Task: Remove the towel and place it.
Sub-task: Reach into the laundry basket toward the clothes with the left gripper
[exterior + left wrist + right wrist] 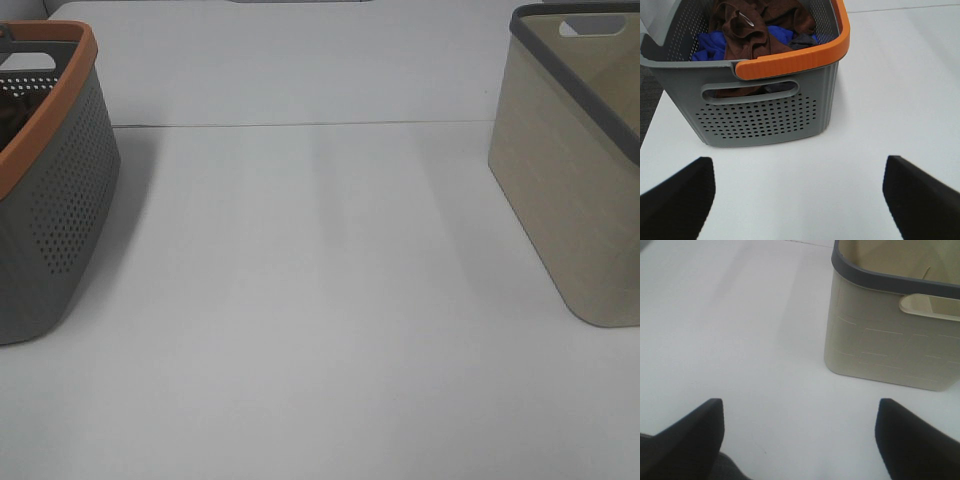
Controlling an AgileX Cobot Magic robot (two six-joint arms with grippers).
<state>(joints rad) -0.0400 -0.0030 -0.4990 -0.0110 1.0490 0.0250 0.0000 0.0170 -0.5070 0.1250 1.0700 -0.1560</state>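
Note:
The dark brown towel (752, 30) lies crumpled in the grey perforated basket with an orange rim (790, 62), on top of blue cloth (715, 45); a small white label shows on it. In the exterior high view this basket (50, 190) stands at the left edge and the towel shows in part. My left gripper (799, 195) is open and empty above the table, short of the basket's handle end. My right gripper (800, 435) is open and empty, short of the beige basket with a dark grey rim (890, 340). Neither gripper shows in the exterior high view.
The beige basket (580, 170) stands at the right edge of the white table (320, 300); its visible inside looks empty. A seam runs across the table at the back. Grey cloth also lies in the orange-rimmed basket.

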